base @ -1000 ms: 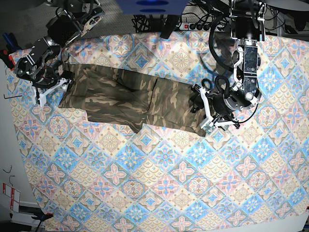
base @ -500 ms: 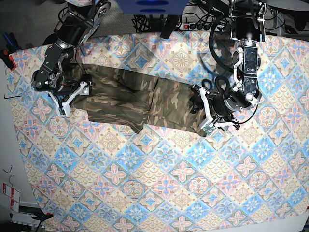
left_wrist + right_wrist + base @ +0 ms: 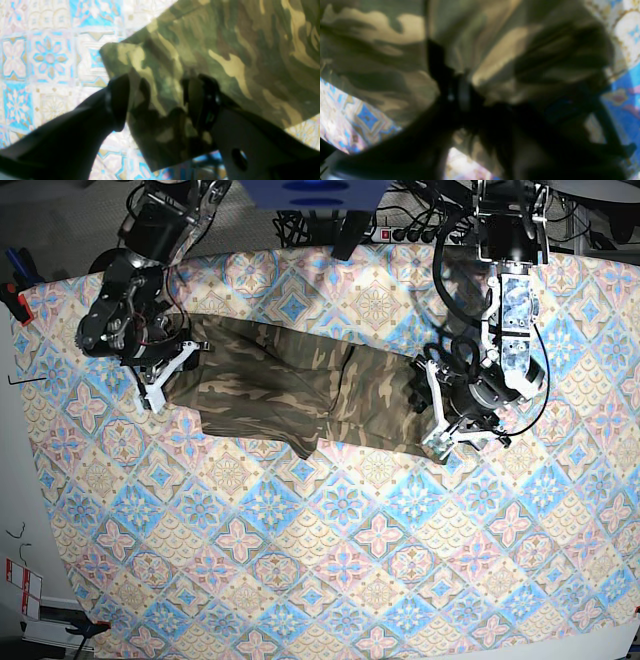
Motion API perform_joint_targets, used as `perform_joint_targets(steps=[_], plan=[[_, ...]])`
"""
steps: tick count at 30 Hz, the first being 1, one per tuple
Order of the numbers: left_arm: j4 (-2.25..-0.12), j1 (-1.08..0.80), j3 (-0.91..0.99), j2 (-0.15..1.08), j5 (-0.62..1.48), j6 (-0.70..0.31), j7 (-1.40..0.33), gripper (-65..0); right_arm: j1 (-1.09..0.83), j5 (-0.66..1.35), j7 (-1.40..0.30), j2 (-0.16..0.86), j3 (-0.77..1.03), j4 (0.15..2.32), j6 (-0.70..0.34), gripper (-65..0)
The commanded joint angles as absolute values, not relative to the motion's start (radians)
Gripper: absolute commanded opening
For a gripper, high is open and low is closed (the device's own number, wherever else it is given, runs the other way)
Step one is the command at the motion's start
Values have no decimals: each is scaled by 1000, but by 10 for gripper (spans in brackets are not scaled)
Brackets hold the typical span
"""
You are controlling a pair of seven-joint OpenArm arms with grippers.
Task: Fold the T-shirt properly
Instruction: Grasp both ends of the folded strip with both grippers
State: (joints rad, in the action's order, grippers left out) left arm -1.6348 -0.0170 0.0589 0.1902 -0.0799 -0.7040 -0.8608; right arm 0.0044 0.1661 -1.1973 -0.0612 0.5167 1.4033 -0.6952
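Note:
The camouflage T-shirt lies as a long band across the upper part of the patterned tablecloth. My left gripper is at its right end. In the left wrist view that gripper stands open, its dark fingers apart with a folded corner of the T-shirt between them. My right gripper is at the shirt's left end. In the blurred right wrist view it is shut on the T-shirt, with wrinkles spreading from the pinch.
The tablecloth runs to the table's left edge and lower right edge. Cables and a power strip lie behind the table, between the two arm bases. A red object sits off the far left corner.
The right arm has moved rightward onto the shirt's left end and shut on the cloth. The shirt's left end has shifted right. The left gripper has barely moved and stays open.

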Motion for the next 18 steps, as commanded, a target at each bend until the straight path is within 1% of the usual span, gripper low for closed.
perform_joint_targets(steps=[1, 2, 3, 4, 7, 9, 11, 14, 18], plan=[[-1653, -15, 93, 196, -82, -698, -851, -320, 12, 160, -1224, -48, 515, 1409, -698, -617], [-1653, -16, 108, 196, -82, -698, -851, -328, 12, 160, -1227, -38, 515, 1409, -698, -618], [-1653, -19, 111, 196, -82, -698, -851, -351, 12, 160, -1230, -28, 515, 1409, -698, -617], [-1652, -21, 111, 197, -82, -698, -854, -380, 12, 160, -1228, -27, 516, 1409, -698, -617], [-1644, -50, 111, 197, -84, -698, -851, -496, 13, 159, -1231, 8, 521, 1409, -698, -619], [-1639, -59, 110, 191, -84, -698, -851, -541, 15, 160, -1231, 16, 526, 1409, -698, -619], [-1639, -62, 97, 185, -82, -698, -855, -538, 16, 160, -1231, 36, 539, 1406, -698, -620], [-1636, -73, 21, 160, -84, -698, -857, -526, 30, 160, -1233, 53, 552, 1405, -698, -620], [-1596, -82, -71, 151, -81, -698, -854, -526, 61, 160, -1244, 61, 553, 1403, -698, -620]])
